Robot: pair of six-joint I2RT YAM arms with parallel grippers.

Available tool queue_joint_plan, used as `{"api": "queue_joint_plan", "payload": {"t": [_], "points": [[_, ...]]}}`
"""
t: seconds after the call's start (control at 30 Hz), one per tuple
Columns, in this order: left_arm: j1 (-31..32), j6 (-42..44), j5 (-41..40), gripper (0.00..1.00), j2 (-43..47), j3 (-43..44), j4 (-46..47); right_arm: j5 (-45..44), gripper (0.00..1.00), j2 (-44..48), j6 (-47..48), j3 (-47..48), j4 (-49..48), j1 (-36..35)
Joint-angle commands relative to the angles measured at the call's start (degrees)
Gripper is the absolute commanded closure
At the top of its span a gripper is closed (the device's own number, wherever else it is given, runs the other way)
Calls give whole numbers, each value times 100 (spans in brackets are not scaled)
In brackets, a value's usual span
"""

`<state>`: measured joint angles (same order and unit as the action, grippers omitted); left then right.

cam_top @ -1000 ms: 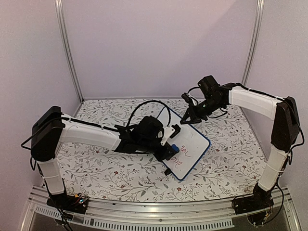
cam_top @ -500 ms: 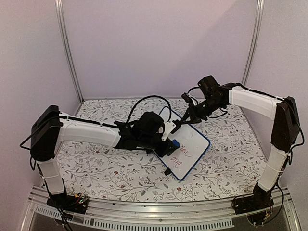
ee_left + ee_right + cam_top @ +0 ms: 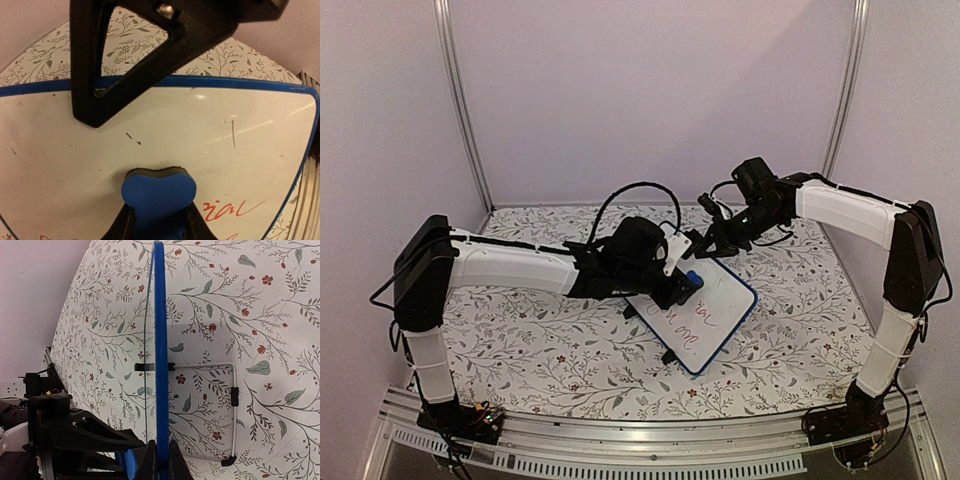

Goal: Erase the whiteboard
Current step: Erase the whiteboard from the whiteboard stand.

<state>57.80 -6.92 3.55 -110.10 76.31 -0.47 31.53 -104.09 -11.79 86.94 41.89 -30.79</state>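
Blue-framed whiteboard (image 3: 720, 300) on the floral counter (image 3: 790, 340), centre of the overhead frame, both arms on it.

Red handwriting (image 3: 692, 322) covers the board's lower half in the overhead frame, while the upper part is wiped white. The left end effector (image 3: 688, 282) pinches a blue eraser (image 3: 159, 192), which is pressed to the white surface just above the writing (image 3: 232, 209). The right end effector (image 3: 712, 243) is clamped on the board's upper edge. Its wrist view shows the frame (image 3: 160, 340) edge-on, running up from between the fingers at bottom centre.
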Motion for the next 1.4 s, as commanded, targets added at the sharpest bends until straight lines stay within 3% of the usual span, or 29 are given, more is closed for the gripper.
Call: {"api": "queue_joint_plan", "payload": {"t": [0.0,0.53,0.8,1.07,1.37], "points": [[24,-136,224,100,-99,-352,-68,-323,100,-129,63,-265,438,-156],[132,-544,325,100,195,-1303,187,-323,100,-120,59,-258,456,-158],[122,-131,148,100,467,-623,148,-318,100,-129,63,-247,460,-157],[115,131,283,100,24,390,-154,-314,100,-120,63,-253,456,-156],[117,-90,639,100,-374,146,-48,-308,100,-101,63,-265,451,-156]]}}
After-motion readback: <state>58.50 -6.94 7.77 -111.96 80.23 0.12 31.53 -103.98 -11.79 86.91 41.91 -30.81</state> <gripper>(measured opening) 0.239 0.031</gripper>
